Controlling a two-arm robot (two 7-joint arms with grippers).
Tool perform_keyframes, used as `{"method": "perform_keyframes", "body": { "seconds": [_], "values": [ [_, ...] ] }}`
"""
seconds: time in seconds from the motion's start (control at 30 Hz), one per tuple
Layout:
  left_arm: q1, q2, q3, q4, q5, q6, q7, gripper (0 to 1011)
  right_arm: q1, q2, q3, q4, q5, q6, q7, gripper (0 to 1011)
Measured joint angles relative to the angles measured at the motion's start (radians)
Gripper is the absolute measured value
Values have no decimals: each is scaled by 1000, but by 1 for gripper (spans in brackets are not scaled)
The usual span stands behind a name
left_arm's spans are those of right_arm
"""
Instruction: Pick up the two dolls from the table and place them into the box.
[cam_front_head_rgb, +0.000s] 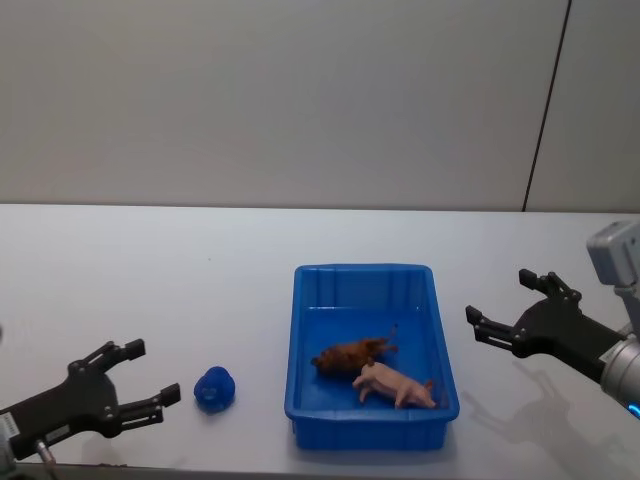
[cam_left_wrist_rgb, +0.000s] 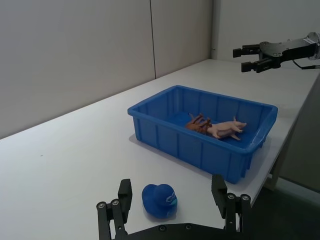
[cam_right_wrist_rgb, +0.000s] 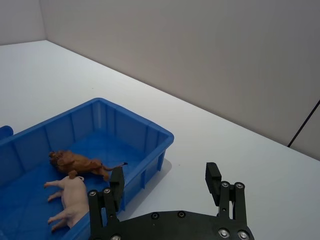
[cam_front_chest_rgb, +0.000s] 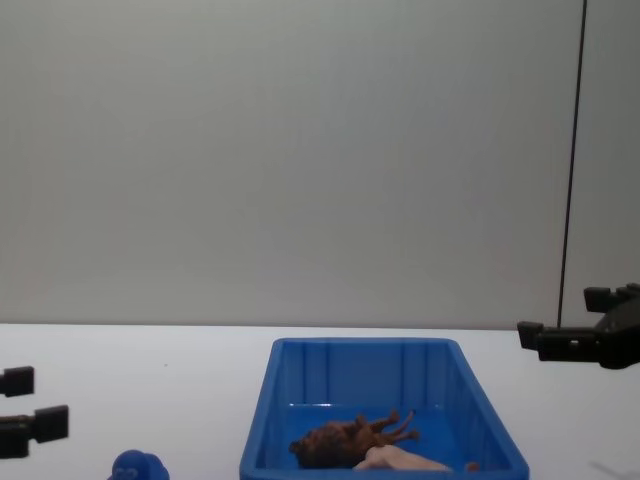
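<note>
The blue box (cam_front_head_rgb: 305, 330) (cam_left_wrist_rgb: 150, 116) (cam_right_wrist_rgb: 150, 131) (cam_front_chest_rgb: 285, 390) stands on the white table near its front edge. Both dolls lie inside it, side by side: the brown lion (cam_front_head_rgb: 347, 354) (cam_left_wrist_rgb: 196, 124) (cam_right_wrist_rgb: 75, 162) (cam_front_chest_rgb: 335, 440) and the pale pinkish figure (cam_front_head_rgb: 395, 384) (cam_left_wrist_rgb: 225, 130) (cam_right_wrist_rgb: 70, 197) (cam_front_chest_rgb: 400, 461). My left gripper (cam_front_head_rgb: 136, 380) (cam_left_wrist_rgb: 172, 200) (cam_front_chest_rgb: 25, 402) hovers open at the front left, empty, just left of a small blue toy. To the right of the box, my right gripper (cam_front_head_rgb: 505, 312) (cam_right_wrist_rgb: 165, 182) (cam_front_chest_rgb: 565, 320) (cam_left_wrist_rgb: 246, 58) is open and empty too.
A small round blue toy (cam_front_head_rgb: 214, 388) (cam_left_wrist_rgb: 159, 200) (cam_front_chest_rgb: 138, 467) sits on the table between my left gripper and the box. The white table (cam_front_head_rgb: 150, 280) runs back to a plain wall; its front edge lies close to the box.
</note>
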Motion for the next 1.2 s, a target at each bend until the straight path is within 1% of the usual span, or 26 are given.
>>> {"method": "perform_keyframes", "body": {
  "seconds": [0.37,0.47,0.5,0.6,0.8,0.9,1.2],
  "values": [
    [-69,-54,29,73,64,12,-28,1003,0,0,0,0,0,0,0,1001],
    [-89,-70,38,95,90,13,-31,1003,0,0,0,0,0,0,0,1001],
    [-89,-70,38,95,90,13,-31,1003,0,0,0,0,0,0,0,1001],
    [-110,-85,47,117,119,15,-33,1003,0,0,0,0,0,0,0,1001],
    [-135,-104,59,143,157,18,-36,1003,0,0,0,0,0,0,0,1001],
    [-154,-118,68,162,188,22,-40,1003,0,0,0,0,0,0,0,1001],
    [-194,-147,87,202,249,30,-47,1003,0,0,0,0,0,0,0,1001]
  ]
}}
